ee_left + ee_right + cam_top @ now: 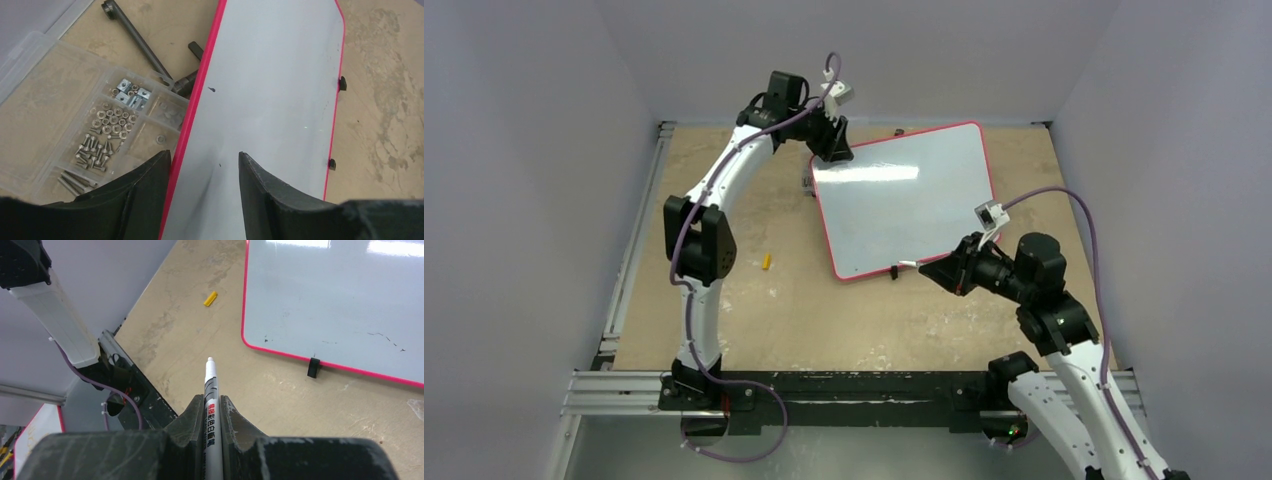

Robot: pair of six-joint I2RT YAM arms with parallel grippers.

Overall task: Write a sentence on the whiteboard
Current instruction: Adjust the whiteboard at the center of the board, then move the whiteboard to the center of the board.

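The whiteboard (904, 200), glossy white with a thin red-pink frame, lies tilted on the tan table. No sentence shows on it, only a few tiny dark specks. My left gripper (832, 140) hovers at its far left corner. In the left wrist view this gripper (205, 160) stands open, the board's red edge (187, 130) running between the jaws close to the left finger (145, 195). My right gripper (212, 400) is shut on a white marker (210, 385) whose tip points at the bare table. It sits just off the board's near edge, by the right gripper (934, 268).
A yellow marker cap (766, 262) lies on the table left of the board. A clear plastic box of screws and nuts (100, 130) and a dark metal tool (140, 45) sit against the board's far edge. Small black feet (313, 367) stick out from the near edge.
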